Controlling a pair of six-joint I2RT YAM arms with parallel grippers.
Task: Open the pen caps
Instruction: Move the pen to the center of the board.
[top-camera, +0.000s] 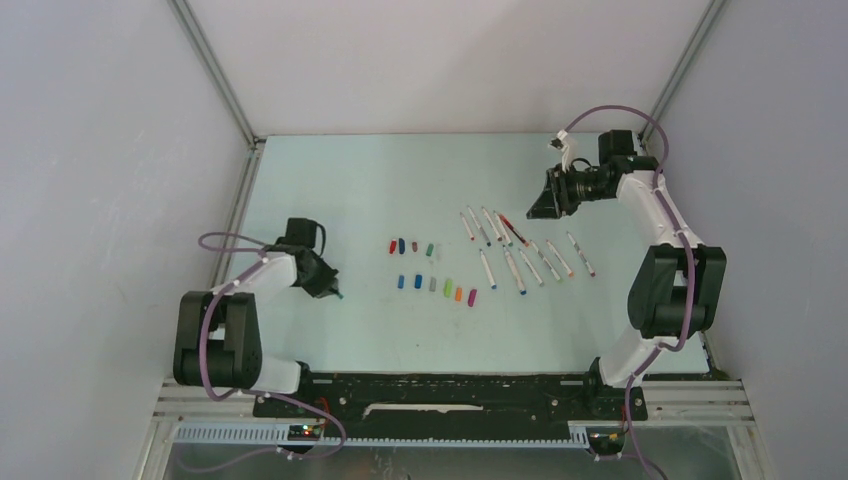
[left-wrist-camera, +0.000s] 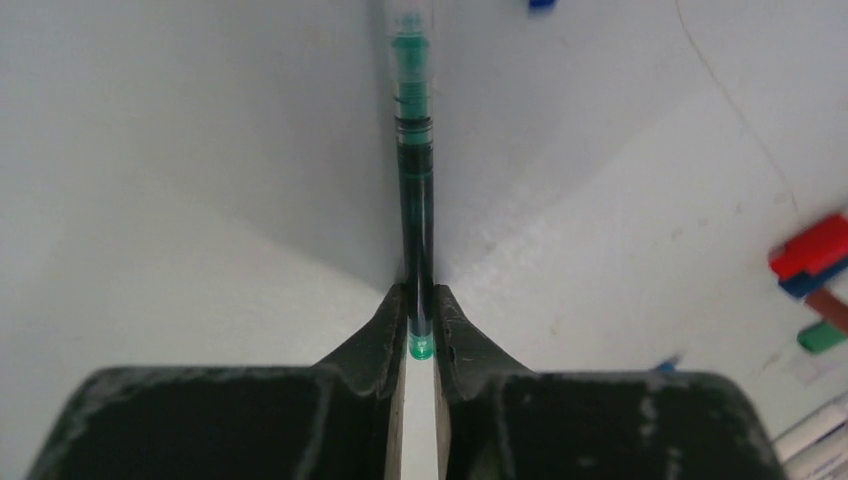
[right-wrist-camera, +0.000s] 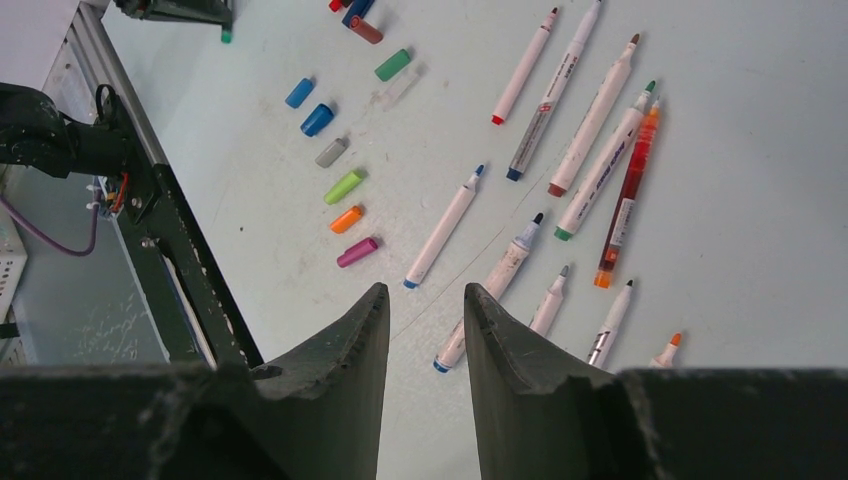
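Nearly done, by look of it: pen caps (top-camera: 448, 288) off, in two rows mid-bench (top-camera: 350, 180); bare-tipped pens (right-wrist-camera: 443, 228) just beside. Left gripper (left-wrist-camera: 420, 300) pinches green pen (left-wrist-camera: 417, 200), likely last. Right gripper (right-wrist-camera: 425, 295) half-open, empty, above pens.

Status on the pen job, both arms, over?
Left gripper: jaws shut on green pen. Right gripper: jaws open, empty, over the uncapped pens. Loose caps in two rows mid-table. Nothing blocking either arm.
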